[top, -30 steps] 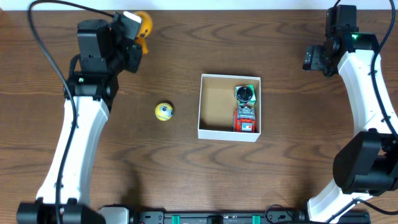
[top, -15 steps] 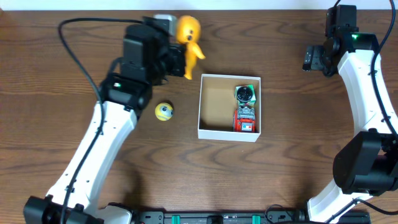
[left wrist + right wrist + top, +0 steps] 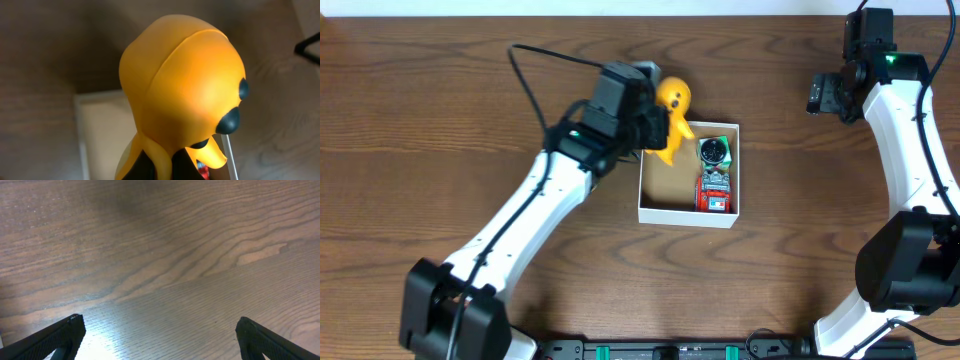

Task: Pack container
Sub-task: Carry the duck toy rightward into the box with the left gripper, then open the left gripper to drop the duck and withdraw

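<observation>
The left gripper (image 3: 656,122), pinching the yellow rubber figure toy (image 3: 672,100), should lower it onto the bare brown floor of the square white-walled container (image 3: 685,217) before it lets go.

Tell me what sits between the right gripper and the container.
Nothing: in the overhead view, only bare wooden table lies between the right gripper and the container.

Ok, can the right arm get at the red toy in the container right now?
Probably yes. The right gripper is open, the red toy lies by the container's right wall, and the left gripper with its yellow toy hangs over the far left corner.
</observation>
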Available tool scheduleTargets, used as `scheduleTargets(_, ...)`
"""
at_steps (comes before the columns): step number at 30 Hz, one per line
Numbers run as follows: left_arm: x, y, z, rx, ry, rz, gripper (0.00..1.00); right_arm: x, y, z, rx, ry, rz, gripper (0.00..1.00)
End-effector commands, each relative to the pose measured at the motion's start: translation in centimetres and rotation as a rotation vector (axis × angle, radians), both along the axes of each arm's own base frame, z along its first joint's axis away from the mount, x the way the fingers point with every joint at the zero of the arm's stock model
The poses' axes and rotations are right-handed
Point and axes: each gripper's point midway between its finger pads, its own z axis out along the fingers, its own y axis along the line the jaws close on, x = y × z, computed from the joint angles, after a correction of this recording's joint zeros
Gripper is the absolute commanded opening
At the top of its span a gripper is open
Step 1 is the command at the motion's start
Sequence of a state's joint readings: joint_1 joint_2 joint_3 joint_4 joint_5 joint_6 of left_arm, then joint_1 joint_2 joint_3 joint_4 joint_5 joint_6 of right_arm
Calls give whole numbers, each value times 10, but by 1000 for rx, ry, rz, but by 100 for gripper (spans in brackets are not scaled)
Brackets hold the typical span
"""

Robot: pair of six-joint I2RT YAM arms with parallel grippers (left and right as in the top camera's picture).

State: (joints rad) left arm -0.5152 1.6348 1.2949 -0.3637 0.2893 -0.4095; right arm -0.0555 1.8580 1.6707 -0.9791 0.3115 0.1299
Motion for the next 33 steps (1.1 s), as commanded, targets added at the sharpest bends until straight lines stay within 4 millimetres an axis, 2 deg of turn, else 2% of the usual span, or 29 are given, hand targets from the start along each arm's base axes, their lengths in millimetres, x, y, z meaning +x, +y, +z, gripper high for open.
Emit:
scheduleTargets(1, -10, -17, -11, -20, 58, -6, 6, 2, -4, 7, -10, -21, -19, 99)
scheduleTargets(4, -21, -25, -20, 2, 91, -31, 6, 2, -4, 7, -9, -21, -19, 99)
scheduleTargets(9, -43, -17, -42, 71, 191, -39, 6, 2, -4, 7, -9, -21, -19, 99)
scheduleTargets(16, -41, 3, -56, 172, 193, 29, 6, 2, -4, 7, -9, -21, -19, 99)
scheduleTargets(23, -41, 5, -70, 199, 219, 32, 8, 2, -4, 7, -10, -21, -19, 99)
scheduleTargets(25, -40, 4, -70, 197, 216, 32, 37, 2, -4, 7, -10, -21, -19, 99)
scheduleTargets(28, -38, 2, -69, 190, 207, 33, 40, 2, -4, 7, -10, -21, -19, 99)
scheduleTargets(30, -37, 2, -68, 187, 202, 32, 54, 2, -4, 7, -9, -21, -19, 99)
scheduleTargets(33, -32, -1, -65, 172, 180, 33, 56, 2, -4, 7, -10, -21, -19, 99)
